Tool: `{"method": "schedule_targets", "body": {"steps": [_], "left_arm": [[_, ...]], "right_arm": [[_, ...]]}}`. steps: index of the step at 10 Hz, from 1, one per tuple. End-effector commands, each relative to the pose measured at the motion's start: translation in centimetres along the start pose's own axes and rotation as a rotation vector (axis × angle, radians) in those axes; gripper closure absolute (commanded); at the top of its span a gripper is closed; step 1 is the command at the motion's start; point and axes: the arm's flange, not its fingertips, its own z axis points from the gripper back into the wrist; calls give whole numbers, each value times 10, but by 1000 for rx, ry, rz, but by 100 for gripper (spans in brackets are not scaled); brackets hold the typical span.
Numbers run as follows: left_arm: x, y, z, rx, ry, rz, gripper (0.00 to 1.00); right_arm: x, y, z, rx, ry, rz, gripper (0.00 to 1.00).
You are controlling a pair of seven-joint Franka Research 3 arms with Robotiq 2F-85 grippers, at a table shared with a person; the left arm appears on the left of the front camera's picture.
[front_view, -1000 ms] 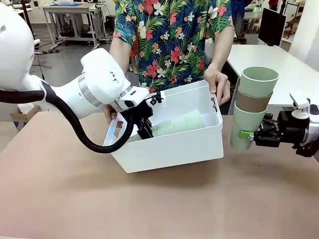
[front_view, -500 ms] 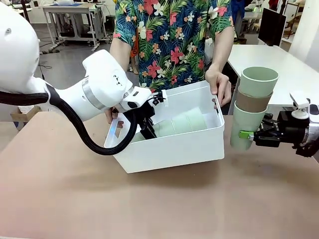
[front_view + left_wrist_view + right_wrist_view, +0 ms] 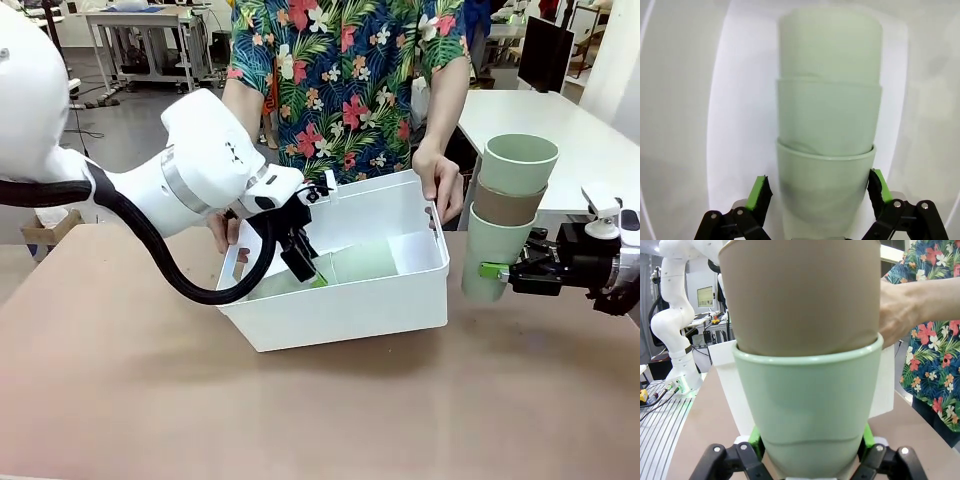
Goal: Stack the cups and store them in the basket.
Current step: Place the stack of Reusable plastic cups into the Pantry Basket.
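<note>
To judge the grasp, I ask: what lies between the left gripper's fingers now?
The nearest cup of a three-cup mint stack, lying in the white basket. The left wrist view shows it between the fingers of the left gripper.

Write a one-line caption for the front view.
Left gripper at mint cups inside the basket a person holds; right gripper holds a three-cup stack aloft.

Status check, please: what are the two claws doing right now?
Left claw open around three mint cups lying in the basket. Right claw shut on mint-brown-mint stack, upright beside it. Person's hand on basket rim.
</note>
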Motion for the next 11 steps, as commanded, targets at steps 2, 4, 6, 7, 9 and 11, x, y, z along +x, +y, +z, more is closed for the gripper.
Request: {"method": "schedule_targets", "body": {"steps": [2,4,6,7,9,11], "left_arm": [[-22,-18,57,-65,-138,-37,0],[-39,-29,110,-88,-259,-77,0],[-67,-40,163,-110,-400,-119,0],[-90,-47,195,-97,-475,-145,0],[-137,-58,245,-77,-625,-180,0],[-186,-70,278,-32,-689,-209,0]], "right_arm": [[5,0,0,2,-8,11,14],[5,0,0,2,-8,11,14],[5,0,0,2,-8,11,14],[5,0,0,2,-8,11,14],[5,0,0,2,-8,11,14],[5,0,0,2,-8,11,14]]}}
